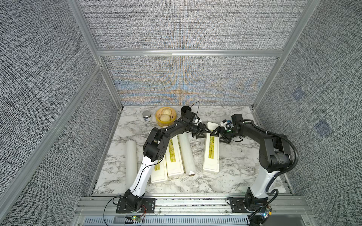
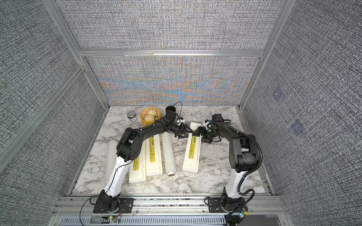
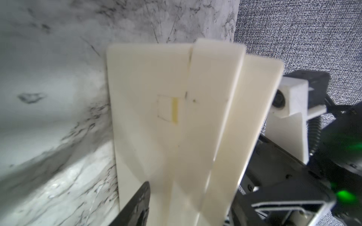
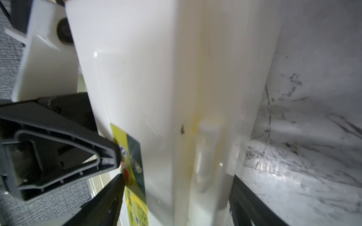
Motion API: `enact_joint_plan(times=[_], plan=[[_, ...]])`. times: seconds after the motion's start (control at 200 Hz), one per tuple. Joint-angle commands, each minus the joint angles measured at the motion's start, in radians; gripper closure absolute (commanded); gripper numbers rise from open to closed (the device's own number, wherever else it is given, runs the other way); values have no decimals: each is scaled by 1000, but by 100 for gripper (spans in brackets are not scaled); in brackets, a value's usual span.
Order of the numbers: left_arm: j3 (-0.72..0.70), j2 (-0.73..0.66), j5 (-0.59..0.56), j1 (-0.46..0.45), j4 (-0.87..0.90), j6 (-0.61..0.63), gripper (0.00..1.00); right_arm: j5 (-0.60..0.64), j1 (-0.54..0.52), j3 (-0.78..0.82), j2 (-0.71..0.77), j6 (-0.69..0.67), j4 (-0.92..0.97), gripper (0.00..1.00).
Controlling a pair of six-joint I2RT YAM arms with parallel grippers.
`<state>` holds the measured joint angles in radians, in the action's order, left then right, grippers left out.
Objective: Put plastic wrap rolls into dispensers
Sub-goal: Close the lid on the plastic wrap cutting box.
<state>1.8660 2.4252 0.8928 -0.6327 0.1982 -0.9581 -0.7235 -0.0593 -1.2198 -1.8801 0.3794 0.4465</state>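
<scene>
— Marble counter (image 1: 244,176), grey woven walls (image 1: 49,78). What do both top views give?
— One dispenser (image 1: 211,156) lies apart from the other two dispensers (image 1: 174,156), long axis running from the near edge toward the back wall. Left tool (image 1: 202,131) and right tool (image 1: 220,135) meet over its far end. A roll (image 1: 186,152) lies parallel alongside, core end toward the robot.
— Left wrist?
— One finger (image 3: 139,203) beside the dispenser (image 3: 156,127). Clenched or released, I cannot tell.
— Right wrist?
— Right tool (image 4: 177,195) astride the dispenser, whether pinching I cannot tell. Lid-opening, I'd judge. Next: steady the body, raise the lid (image 4: 133,97).
</scene>
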Motion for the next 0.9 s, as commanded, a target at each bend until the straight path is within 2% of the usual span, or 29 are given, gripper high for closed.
enact_joint_plan(times=[0.0, 0.185, 0.29, 0.555, 0.896], plan=[[-11, 26, -56, -7, 61, -13, 42, -69, 8, 25, -38, 30, -105, 22], [-66, 31, -62, -4, 21, -54, 45, -73, 29, 36, -56, 26, -111, 26], [-70, 22, -63, 5, -4, -76, 44, -55, 29, 31, -32, 10, -90, 25], [20, 20, -65, 11, -117, -162, 36, -51, 28, 24, -32, 1, -79, 25], [81, 79, -48, 10, -247, -290, 41, -63, 27, -34, -40, -10, -69, 21]])
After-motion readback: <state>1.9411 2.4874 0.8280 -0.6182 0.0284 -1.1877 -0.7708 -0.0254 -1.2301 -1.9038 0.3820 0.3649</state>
